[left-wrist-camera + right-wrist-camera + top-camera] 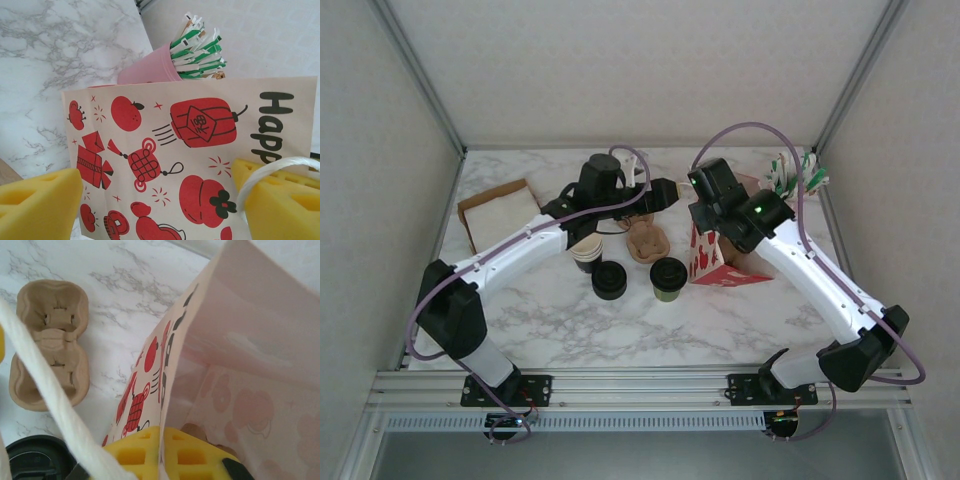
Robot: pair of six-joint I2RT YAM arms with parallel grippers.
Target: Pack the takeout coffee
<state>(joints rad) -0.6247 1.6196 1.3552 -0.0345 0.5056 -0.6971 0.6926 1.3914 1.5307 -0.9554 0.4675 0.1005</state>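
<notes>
The takeout coffee (668, 277), an olive-green cup with a black lid, stands on the marble just left of the paper bag (717, 262). The bag is cream with red prints (190, 150) and stands upright with its mouth open. My right gripper (161, 450) is shut on the top edge of the bag's left wall, above the bag (705, 222). My left gripper (160, 200) is open, its yellow fingers (35, 205) wide apart facing the bag's printed side. The bag's white handle cord (272, 167) curves over the right-hand finger. A black lid (35, 460) shows beside the bag.
A cardboard cup carrier (646, 240) lies behind the coffee. A stack of lidless cups (587, 252) and a black lid pile (609, 281) sit to its left. A pink cup of sachets (790, 175) stands at the back right, a brown box (500, 212) at the back left.
</notes>
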